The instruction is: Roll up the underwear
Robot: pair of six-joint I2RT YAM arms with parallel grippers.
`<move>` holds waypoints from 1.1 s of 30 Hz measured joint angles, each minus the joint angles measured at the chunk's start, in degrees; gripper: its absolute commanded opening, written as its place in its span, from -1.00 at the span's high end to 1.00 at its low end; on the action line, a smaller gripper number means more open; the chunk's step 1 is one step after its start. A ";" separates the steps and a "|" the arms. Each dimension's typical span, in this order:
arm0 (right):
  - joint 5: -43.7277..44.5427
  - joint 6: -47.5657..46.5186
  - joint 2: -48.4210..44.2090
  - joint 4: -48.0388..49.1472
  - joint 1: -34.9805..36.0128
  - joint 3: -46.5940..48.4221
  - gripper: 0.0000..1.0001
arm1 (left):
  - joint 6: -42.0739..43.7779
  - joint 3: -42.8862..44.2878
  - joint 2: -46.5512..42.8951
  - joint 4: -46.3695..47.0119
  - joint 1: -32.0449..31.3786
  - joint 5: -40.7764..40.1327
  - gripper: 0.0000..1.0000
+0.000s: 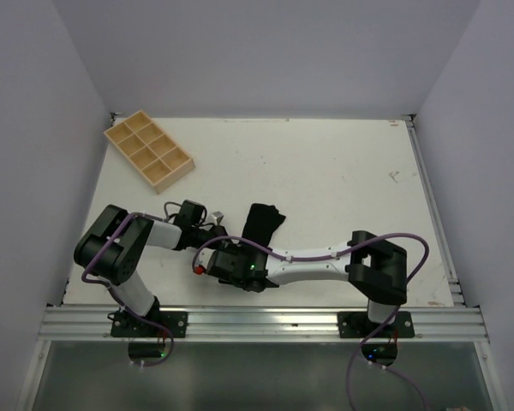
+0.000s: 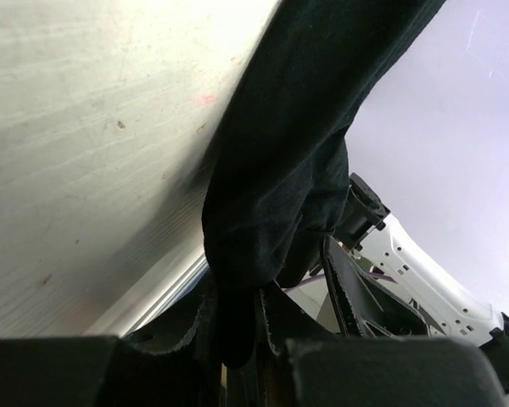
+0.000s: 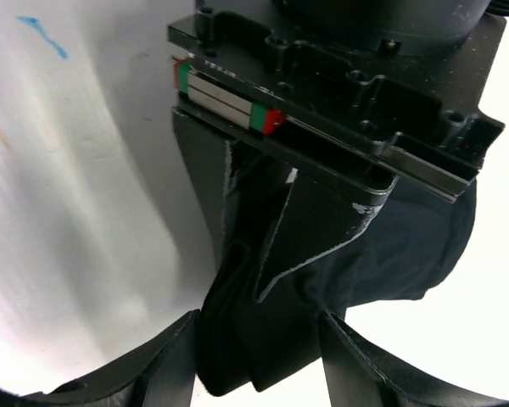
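Counter: underwear near-centre, a black heap by both wrists; grips unreadable from above. Left wrist view: left tool pinched tight on a cloth fold. Right wrist view: right tool spread wide, straddling the same cloth.

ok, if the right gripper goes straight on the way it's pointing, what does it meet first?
The underwear: the fabric already sits between the jaws of the right gripper. Close behind is the left gripper, pinching the same cloth; exact depth is unclear.
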 measured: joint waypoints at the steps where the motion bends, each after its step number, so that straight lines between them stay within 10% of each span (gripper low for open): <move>1: 0.59 -0.17 0.17 0.00 0.00 0.11 -0.18 | 0.04 0.13 0.00 -0.33 0.00 0.00 1.00; 9: 1.40 -1.75 1.70 0.17 0.11 0.42 0.12 | 0.37 0.81 0.00 -1.95 0.02 -0.02 1.00; 17: 0.90 -2.27 1.77 0.09 0.24 0.42 1.00 | 0.35 0.83 0.00 -1.95 0.33 0.04 0.90; 33: -14.69 2.73 0.52 -0.74 -8.98 0.42 1.00 | 9.05 2.23 -0.90 -9.42 2.93 -2.38 -0.04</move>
